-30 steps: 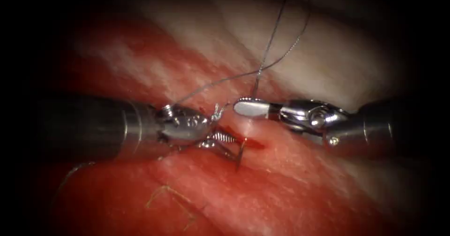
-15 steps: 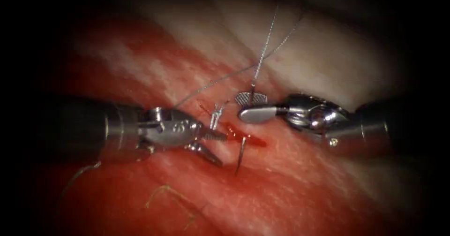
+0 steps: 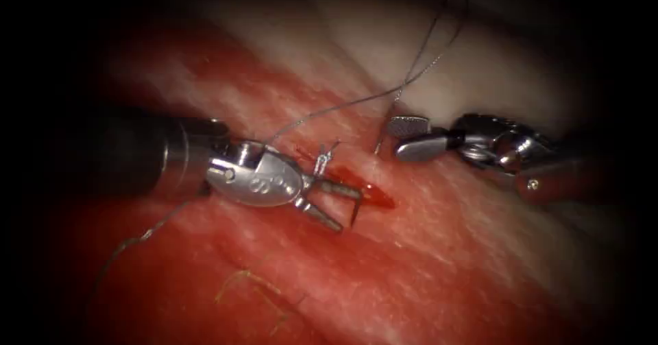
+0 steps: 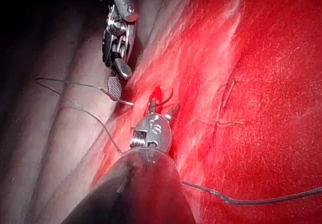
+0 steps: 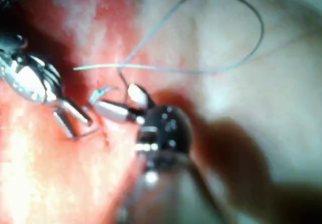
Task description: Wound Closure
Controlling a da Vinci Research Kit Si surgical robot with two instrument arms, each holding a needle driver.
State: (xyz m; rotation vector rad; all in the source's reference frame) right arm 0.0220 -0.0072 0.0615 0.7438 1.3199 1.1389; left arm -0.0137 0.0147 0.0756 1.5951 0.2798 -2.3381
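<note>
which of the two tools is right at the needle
The left arm's tool, its open jaws straddling the needle standing in the tissue; the right arm's tool sits apart, jaws open.

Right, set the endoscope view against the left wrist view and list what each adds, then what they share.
Endoscope view: a small knot of thread just above the left tool, and the thread's loop rising high over the right tool.
Left wrist view: the needle as a curved arc standing out of the tissue ahead of the left tool's tips.
Both: each tool open and holding nothing, with the needle stuck in the tissue by the red fluid.
</note>
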